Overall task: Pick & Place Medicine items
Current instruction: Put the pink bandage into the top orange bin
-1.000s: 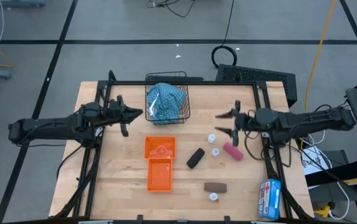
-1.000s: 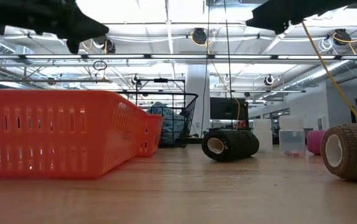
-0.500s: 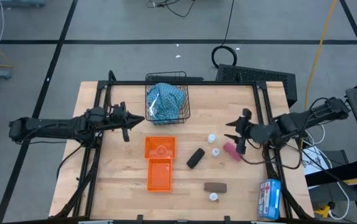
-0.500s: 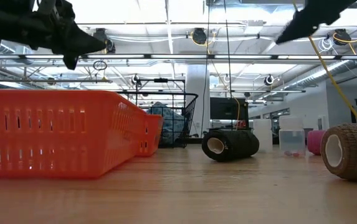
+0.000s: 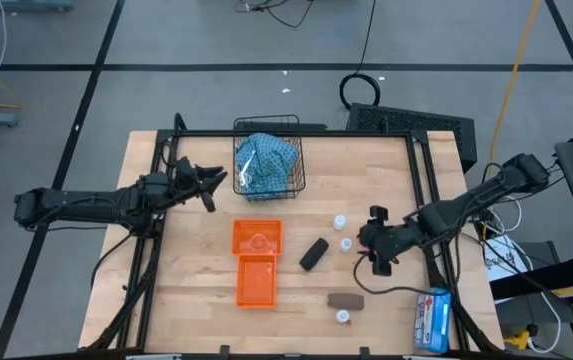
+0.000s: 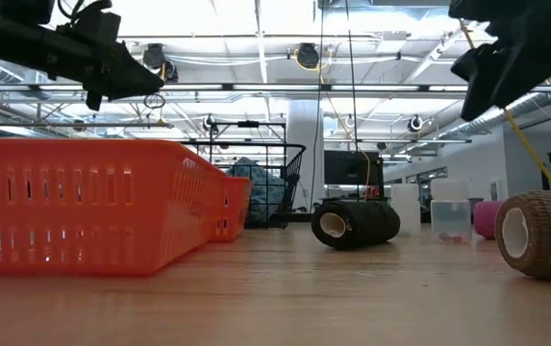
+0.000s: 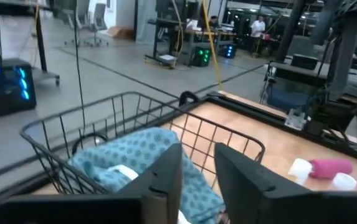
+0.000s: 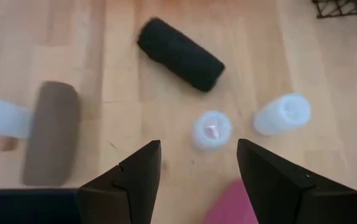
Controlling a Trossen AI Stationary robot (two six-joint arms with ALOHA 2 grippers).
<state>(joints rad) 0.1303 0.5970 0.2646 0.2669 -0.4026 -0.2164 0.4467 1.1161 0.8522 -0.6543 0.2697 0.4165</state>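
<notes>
Black wire basket is seen at the far edge of the wooden worktop. Two orange trays are laid end to end mid-worktop. Blue-and-white printed packet is noted at the near right corner. Dark cables are seen on the floor beyond.

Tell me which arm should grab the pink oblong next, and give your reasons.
Right. The right gripper hangs open directly over the pink oblong, which shows between its fingers in the right wrist view. The left gripper is across the table beside the wire basket holding the blue cloth pouch.
</notes>
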